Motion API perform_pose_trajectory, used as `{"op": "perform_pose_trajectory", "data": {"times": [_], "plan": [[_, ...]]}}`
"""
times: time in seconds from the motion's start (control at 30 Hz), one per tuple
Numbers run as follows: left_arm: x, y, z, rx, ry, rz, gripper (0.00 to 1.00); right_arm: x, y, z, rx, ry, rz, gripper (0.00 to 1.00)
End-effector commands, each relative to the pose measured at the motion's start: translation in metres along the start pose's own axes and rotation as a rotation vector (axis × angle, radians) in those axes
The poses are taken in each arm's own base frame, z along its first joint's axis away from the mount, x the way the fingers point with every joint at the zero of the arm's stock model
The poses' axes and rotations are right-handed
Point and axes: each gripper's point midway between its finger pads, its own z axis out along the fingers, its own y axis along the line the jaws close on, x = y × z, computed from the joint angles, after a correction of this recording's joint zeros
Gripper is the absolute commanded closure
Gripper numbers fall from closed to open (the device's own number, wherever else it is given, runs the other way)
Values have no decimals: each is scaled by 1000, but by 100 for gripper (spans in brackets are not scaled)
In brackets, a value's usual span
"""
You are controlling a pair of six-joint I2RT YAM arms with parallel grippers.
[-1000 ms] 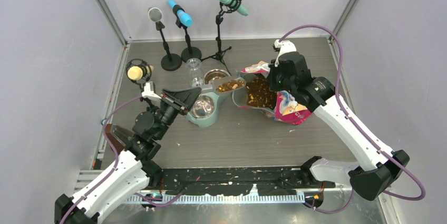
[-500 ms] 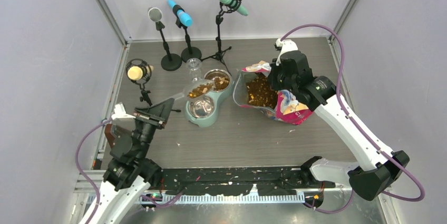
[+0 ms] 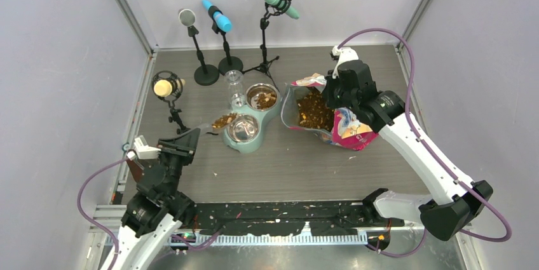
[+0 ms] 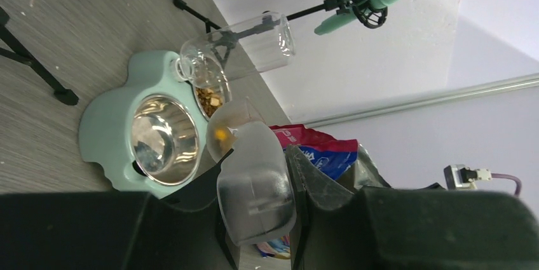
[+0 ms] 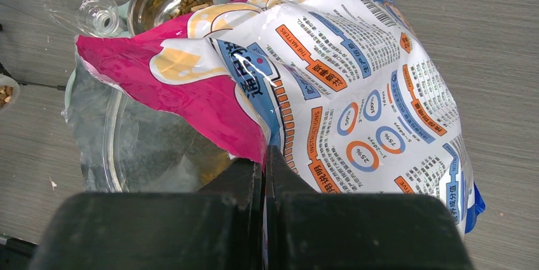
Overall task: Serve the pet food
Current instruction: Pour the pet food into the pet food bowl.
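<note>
Pet food [image 3: 311, 110] — brown kibble in the open bag [image 5: 356, 79], whose mouth faces the feeder [image 4: 102, 136].
Right hand [image 5: 264, 165] pinches the bag's edge ("INSTRUCTIONS", 25%, 50%, 75% legible); left hand [image 4: 257, 184] grips the scoop [image 3: 222, 121] — kibble inside, pointing feederward.

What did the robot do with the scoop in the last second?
The left hand, gripping the clear scoop, pulled back from the bag to beside the feeder. Pet food now lies in the far bowl; some remains in the scoop. The right hand kept pinching the bag open, and the near bowl stayed empty.
</note>
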Motion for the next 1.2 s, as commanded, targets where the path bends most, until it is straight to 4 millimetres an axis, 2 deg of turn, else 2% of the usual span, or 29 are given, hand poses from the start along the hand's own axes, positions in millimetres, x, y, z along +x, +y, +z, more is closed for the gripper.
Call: {"op": "perform_pose_trajectory", "data": {"times": [0.0,0.27,0.47,0.77,1.17], "plan": [[-8,2,7,-33,-48,58,100,-31,-1,-13,0,-95,14,95],[3,6,26,-101,-12,173,100,-36,-2,-15,4,-108,21,95],[25,14,42,-131,57,226,100,-38,-1,-16,0,-111,31,95],[46,10,64,-129,121,277,100,-37,-6,-16,14,-111,32,95],[62,2,72,-149,166,400,100,-31,-13,-14,31,-101,36,95]]}}
